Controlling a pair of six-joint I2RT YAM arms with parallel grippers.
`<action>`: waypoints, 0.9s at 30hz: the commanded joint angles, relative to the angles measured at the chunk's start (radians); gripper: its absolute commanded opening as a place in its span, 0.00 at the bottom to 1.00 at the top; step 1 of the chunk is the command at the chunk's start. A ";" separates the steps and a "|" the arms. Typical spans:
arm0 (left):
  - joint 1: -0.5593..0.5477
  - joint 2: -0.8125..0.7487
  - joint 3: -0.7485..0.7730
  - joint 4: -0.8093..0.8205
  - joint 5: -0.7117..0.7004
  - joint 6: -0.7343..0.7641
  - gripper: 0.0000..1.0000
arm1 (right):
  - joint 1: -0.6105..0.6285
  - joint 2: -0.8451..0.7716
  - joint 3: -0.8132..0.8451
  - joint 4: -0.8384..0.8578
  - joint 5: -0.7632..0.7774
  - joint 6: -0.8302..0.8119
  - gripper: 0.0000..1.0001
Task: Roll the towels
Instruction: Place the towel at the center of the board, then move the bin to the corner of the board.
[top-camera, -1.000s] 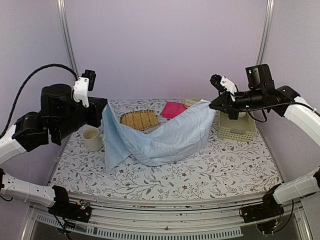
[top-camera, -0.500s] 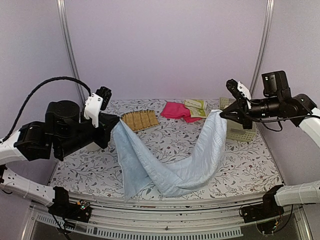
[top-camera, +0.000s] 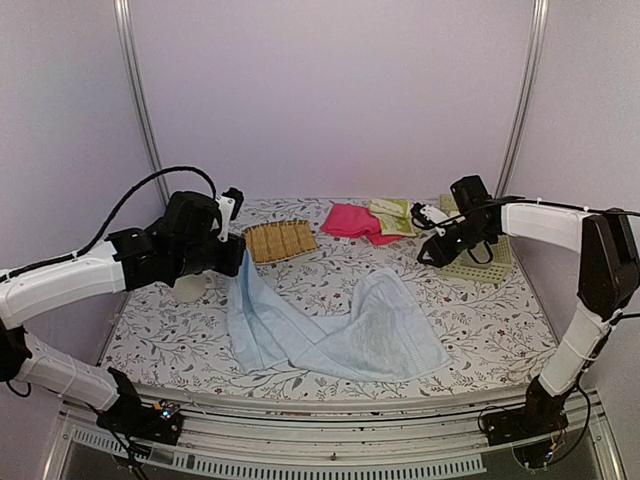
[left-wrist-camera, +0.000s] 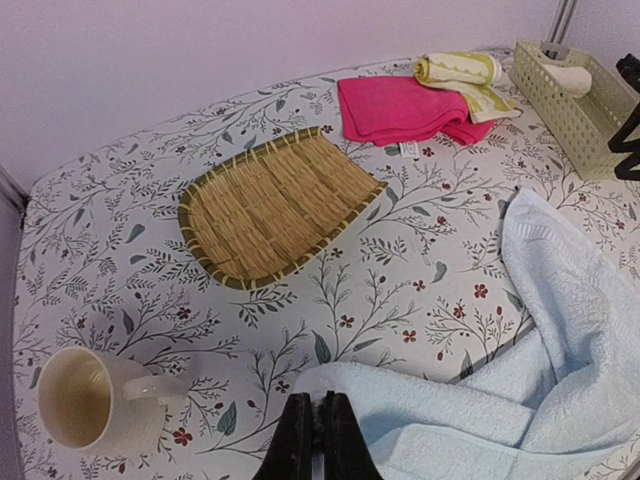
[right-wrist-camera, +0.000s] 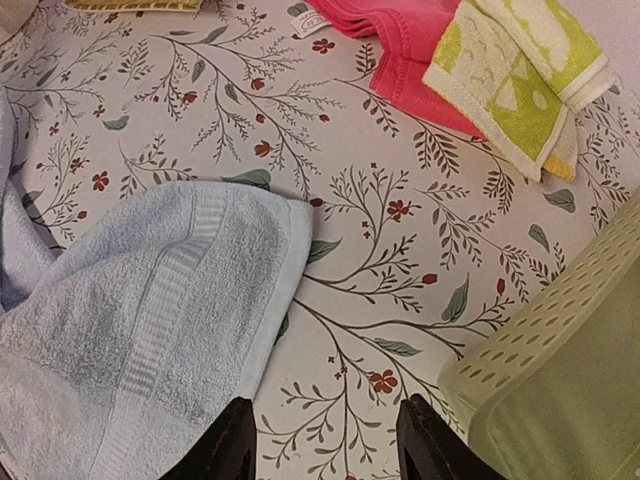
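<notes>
A light blue towel (top-camera: 330, 325) lies crumpled across the middle of the table, its right end (right-wrist-camera: 150, 320) flat on the cloth. My left gripper (left-wrist-camera: 320, 408) is shut on the towel's left corner, well above the table (top-camera: 236, 268). My right gripper (right-wrist-camera: 325, 425) stands open and empty over bare tablecloth, between the towel's edge and the basket (top-camera: 428, 248). A pink towel (top-camera: 350, 220) and a folded yellow-green towel (top-camera: 392, 215) lie side by side at the back, the yellow-green one overlapping the pink one's edge (right-wrist-camera: 510, 70).
A tan woven mat (top-camera: 280, 240) lies at the back left of centre. A cream cup (top-camera: 188, 288) stands by the left arm. A pale green lattice basket (top-camera: 480, 262) sits at the right, close beside the right gripper, with something white in it (left-wrist-camera: 570, 75).
The right gripper opened and let go of the blue towel, whose right end dropped onto the table. Both arms came down; the left one still holds its corner.
</notes>
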 joint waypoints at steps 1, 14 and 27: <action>0.003 -0.004 -0.021 0.071 0.108 -0.026 0.00 | 0.004 -0.143 -0.088 -0.003 -0.012 -0.013 0.51; 0.004 0.058 -0.064 0.124 0.221 0.003 0.00 | -0.151 -0.149 -0.261 -0.022 0.097 -0.071 0.24; 0.002 0.063 -0.087 0.145 0.254 -0.015 0.00 | -0.307 0.039 -0.140 0.119 0.247 -0.067 0.25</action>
